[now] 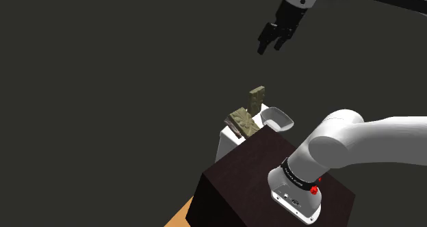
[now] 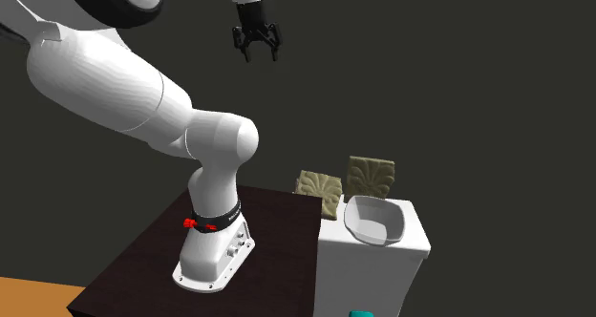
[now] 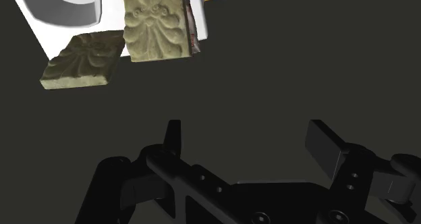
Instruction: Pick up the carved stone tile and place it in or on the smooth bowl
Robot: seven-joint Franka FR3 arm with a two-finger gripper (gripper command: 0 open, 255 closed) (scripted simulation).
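Black gripper point(image 1: 271, 48) point(image 2: 259, 52) point(image 3: 248, 138) high in the air, well apart from everything below, jaws spread wide, clasping nothing. Down beside the dark stand point(image 1: 233, 184) point(image 2: 143, 258), a white block point(image 1: 226, 145) point(image 2: 368, 267) carrying a pale smooth bowl point(image 1: 277, 117) point(image 2: 358, 220) point(image 3: 67, 7). Just beside the bowl, at the block's far edge in the second exterior view, an upright carved tile point(image 1: 257, 99) point(image 2: 371, 178) point(image 3: 155, 23), tan, with a leaf pattern. To that view's left, close against it and nearer the stand, a tilted carved tile point(image 1: 244, 121) point(image 2: 319, 186) point(image 3: 84, 61), lighter, overhanging the block's edge. Cannot tell which of the two the task means. Neither tile in the bowl.
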